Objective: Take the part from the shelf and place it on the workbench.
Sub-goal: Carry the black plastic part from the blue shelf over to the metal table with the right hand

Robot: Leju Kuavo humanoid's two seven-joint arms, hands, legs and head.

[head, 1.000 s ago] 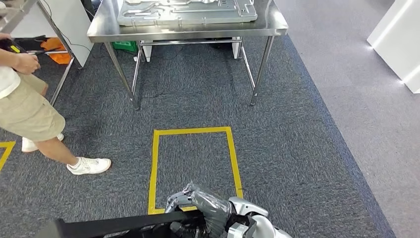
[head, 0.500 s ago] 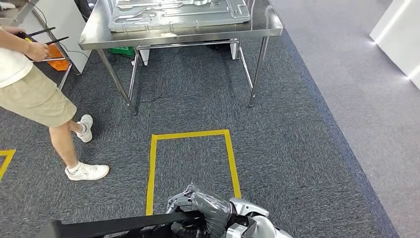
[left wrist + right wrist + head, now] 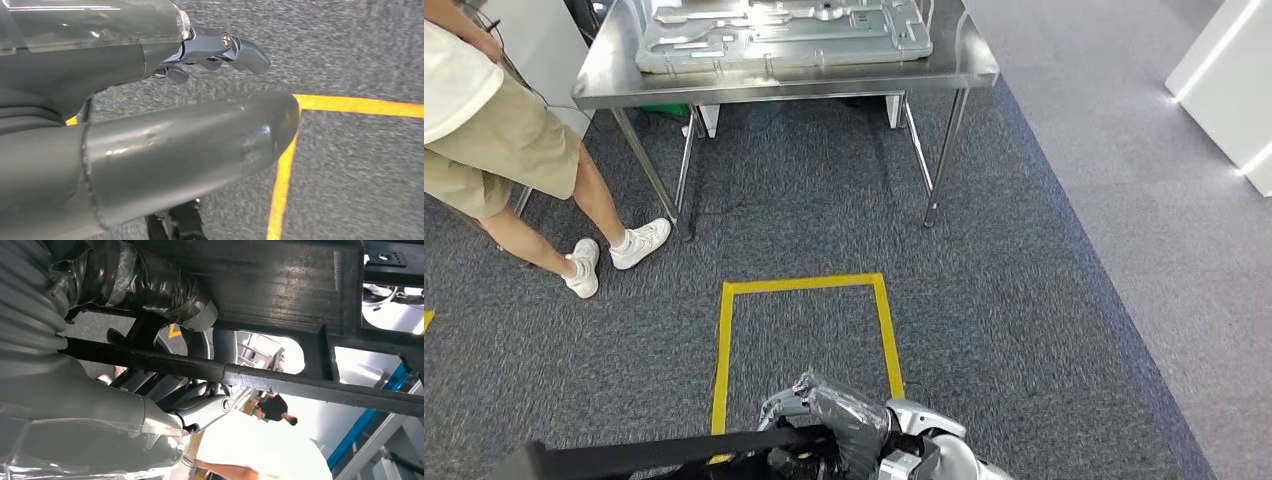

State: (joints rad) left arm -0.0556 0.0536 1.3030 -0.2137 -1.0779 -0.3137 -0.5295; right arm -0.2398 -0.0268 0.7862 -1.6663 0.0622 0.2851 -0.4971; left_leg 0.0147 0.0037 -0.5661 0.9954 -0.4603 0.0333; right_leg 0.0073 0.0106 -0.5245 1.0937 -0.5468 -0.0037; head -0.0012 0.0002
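A: So, where is the part (image 3: pixel 674 452) right now?

B: Low at the near edge of the head view, a black flat frame carried crosswise, with the right hand (image 3: pixel 829 420) wrapped around its bar. The right wrist view shows fingers (image 3: pixel 150 285) curled over one black rail.

A: And the left hand (image 3: pixel 215 50)?

B: Its fingers look loosely extended over the carpet; it grips nothing.

A: How will the part handle?

B: Rigid, I'd judge, and fairly light (it looks like printed plastic with open cutouts). Long, though, so it may swing; holding a rail near the middle seems sensible.

A: The workbench (image 3: pixel 964 70)?

B: Far ahead, beyond the yellow tape square (image 3: pixel 804 345), already bearing a metal panel (image 3: pixel 774 35). A person (image 3: pixel 494 130) stands far left.
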